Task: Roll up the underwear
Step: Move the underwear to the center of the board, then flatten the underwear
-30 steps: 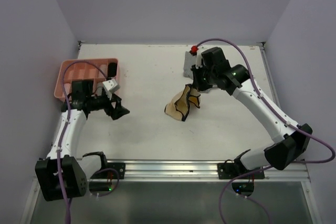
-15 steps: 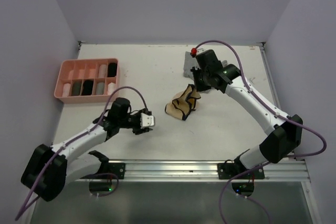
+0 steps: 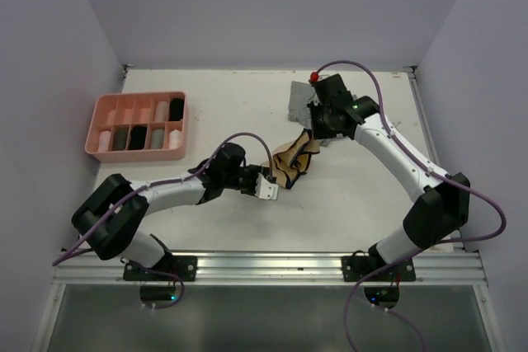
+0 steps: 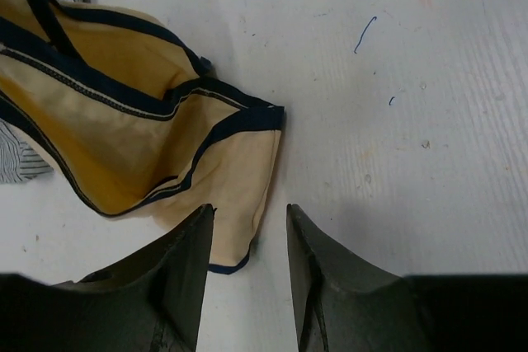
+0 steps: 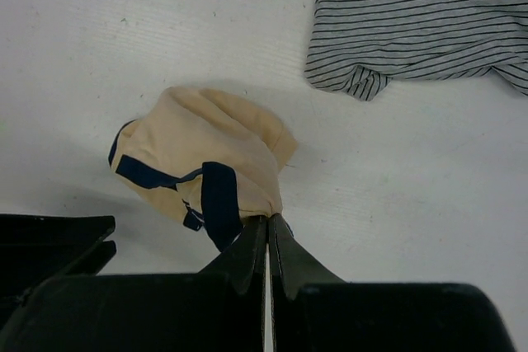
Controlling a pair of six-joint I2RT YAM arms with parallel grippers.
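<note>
Mid-table lies a beige underwear (image 3: 290, 162) with dark trim, bunched up. My right gripper (image 3: 312, 133) is shut on its far edge; in the right wrist view the fingertips (image 5: 268, 222) pinch the beige underwear (image 5: 206, 146) where it gathers. My left gripper (image 3: 269, 188) is low at the garment's near corner, jaws apart. In the left wrist view that corner of the beige underwear (image 4: 235, 232) lies beyond and below the open fingers (image 4: 194, 241), not yet between them. A grey striped underwear (image 3: 299, 103) lies behind, partly under the right arm.
A pink tray (image 3: 97, 118) with compartments stands at the far left, with several rolled garments in it. The striped underwear (image 5: 412, 22) spreads across the top right of the right wrist view. Side walls close the table left and right.
My left arm has swung from beside the pink tray across to the beige underwear, and its jaws have narrowed. The right gripper has kept its hold, shifting slightly.
</note>
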